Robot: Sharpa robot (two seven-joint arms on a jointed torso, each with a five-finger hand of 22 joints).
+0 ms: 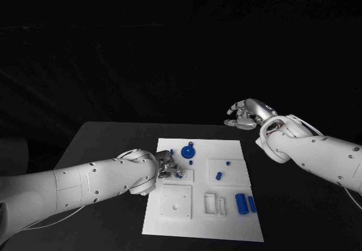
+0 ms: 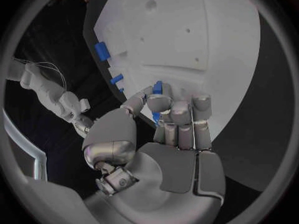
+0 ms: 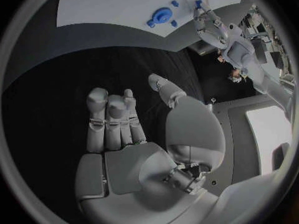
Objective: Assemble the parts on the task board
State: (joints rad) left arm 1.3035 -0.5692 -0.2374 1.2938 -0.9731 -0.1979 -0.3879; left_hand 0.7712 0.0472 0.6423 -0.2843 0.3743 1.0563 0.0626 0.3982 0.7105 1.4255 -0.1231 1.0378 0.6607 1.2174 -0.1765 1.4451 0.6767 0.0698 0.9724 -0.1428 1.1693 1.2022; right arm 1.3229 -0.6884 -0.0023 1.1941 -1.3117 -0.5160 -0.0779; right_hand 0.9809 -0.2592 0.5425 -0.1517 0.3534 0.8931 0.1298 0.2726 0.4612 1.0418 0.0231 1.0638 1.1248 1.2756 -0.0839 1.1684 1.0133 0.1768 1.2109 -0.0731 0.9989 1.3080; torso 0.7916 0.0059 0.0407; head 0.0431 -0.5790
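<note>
The white task board [image 1: 234, 222] lies in the middle of the black table. My left hand [image 1: 167, 168] is low over the board's left side, fingers curled in. It pinches a small blue part [image 2: 157, 88] between thumb and fingertips. My right hand [image 1: 249, 114] hangs in the air beyond the board's far right corner, holding nothing, with its fingers [image 3: 111, 119] half curled side by side and the thumb apart. A round blue part [image 1: 188, 152] lies near the board's far edge. Two short blue pegs [image 1: 218, 175] stand right of centre, and two long blue bars [image 1: 241, 203] lie near the right edge.
The board has a square raised block [image 1: 177, 203] and slotted recesses [image 1: 214, 205] on its near half. Bare black table [image 1: 105, 141] surrounds it on all sides. The round blue part [image 3: 161, 16] and my left hand [image 3: 209, 20] also appear far off in the right wrist view.
</note>
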